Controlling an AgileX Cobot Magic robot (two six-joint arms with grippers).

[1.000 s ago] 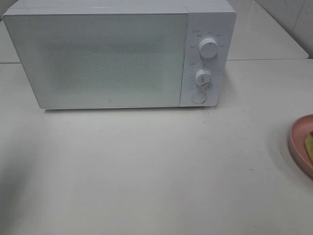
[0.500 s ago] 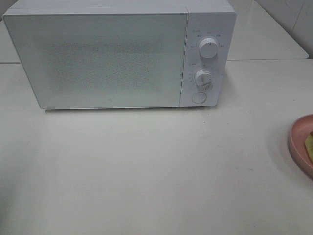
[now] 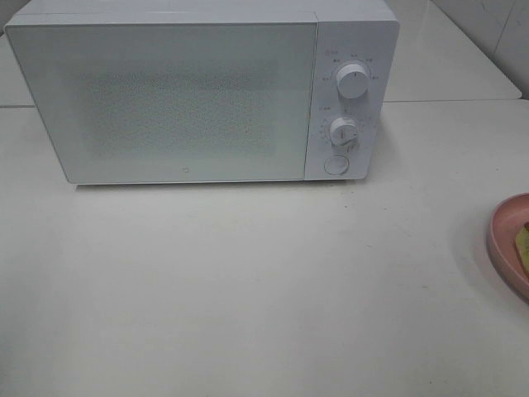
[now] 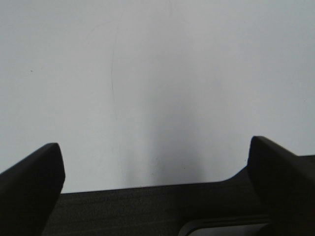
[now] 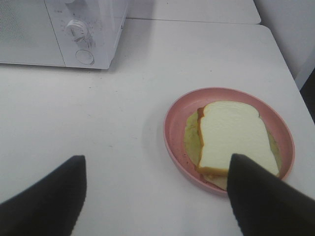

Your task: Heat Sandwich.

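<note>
A white microwave [image 3: 202, 91] stands at the back of the white table [image 3: 248, 289], its door closed, with two round dials [image 3: 353, 83] and a round button [image 3: 335, 165] down its right panel; the small markings around the dials are too faint to read. The sandwich [image 5: 234, 137] lies on a round pink plate [image 5: 172, 123] near the table's right edge, well apart from the microwave, with bare table between them. The right pincer [image 5: 155, 196] hovers just above the plate's near side, its jaws wide apart and empty. The left pincer [image 4: 157, 169] is spread wide too, holding nothing, over bare table.
</note>
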